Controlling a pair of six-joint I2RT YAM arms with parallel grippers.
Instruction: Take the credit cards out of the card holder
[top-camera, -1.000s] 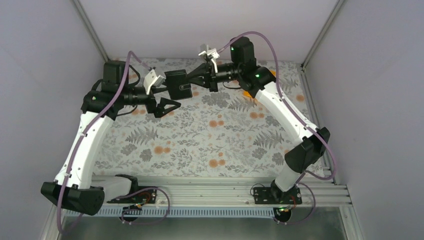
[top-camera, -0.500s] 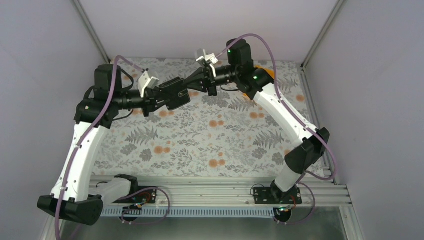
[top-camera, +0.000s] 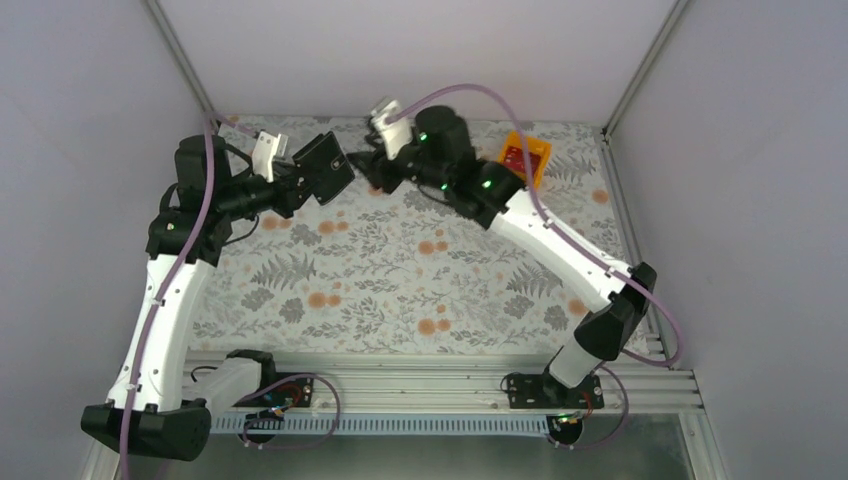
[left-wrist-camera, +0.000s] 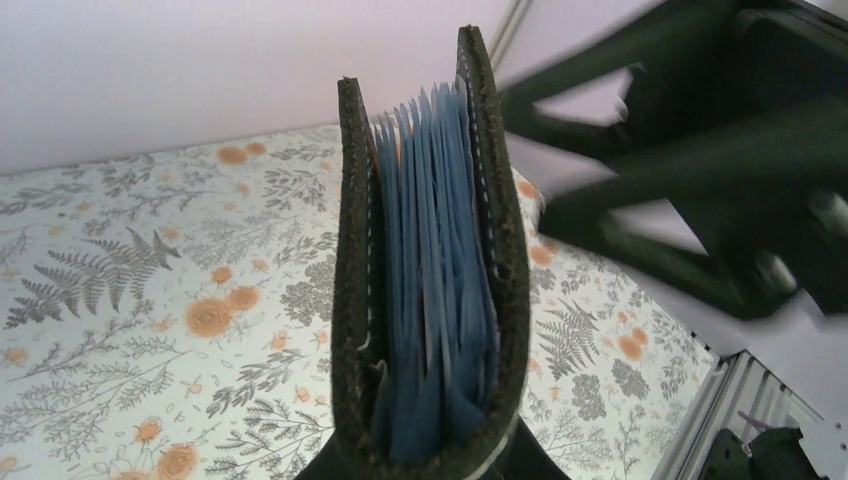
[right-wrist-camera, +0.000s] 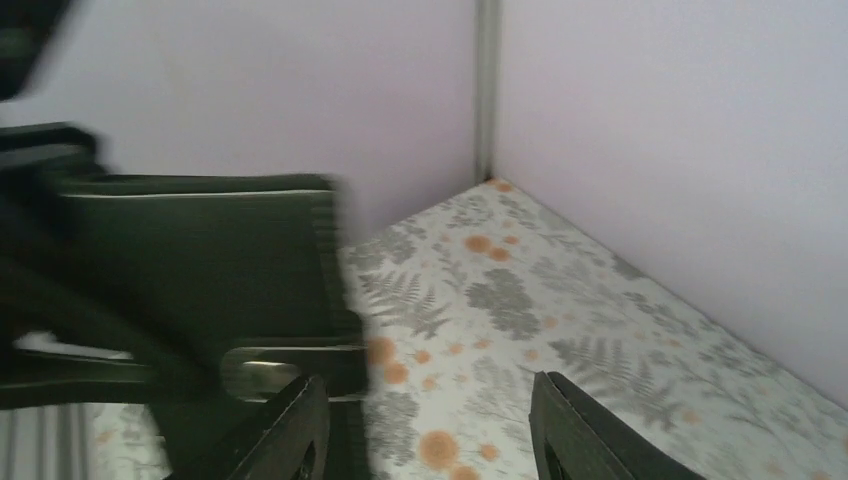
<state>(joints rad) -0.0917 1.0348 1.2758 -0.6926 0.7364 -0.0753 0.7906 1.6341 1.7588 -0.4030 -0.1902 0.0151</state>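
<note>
My left gripper (top-camera: 303, 180) is shut on the card holder (top-camera: 325, 166), a black folding wallet held above the table's far left. In the left wrist view the card holder (left-wrist-camera: 430, 300) stands edge-on, slightly spread, with bluish-grey sleeves (left-wrist-camera: 440, 260) fanned inside it. No credit cards can be told apart among the sleeves. My right gripper (top-camera: 366, 166) sits just right of the holder, open. In the right wrist view my right gripper (right-wrist-camera: 440, 430) has only tablecloth between its fingers, and the holder's clasp tab (right-wrist-camera: 290, 366) lies beside the left fingertip (right-wrist-camera: 305, 425).
An orange plastic bin (top-camera: 526, 158) holding a red card stands at the table's far right, behind the right arm. The floral cloth (top-camera: 420, 280) covers the table. Pale walls enclose the back and both sides.
The left gripper closed on the card holder. The right gripper, which held it before, has opened and let go. Both grippers moved left and back, uncovering the orange bin.
</note>
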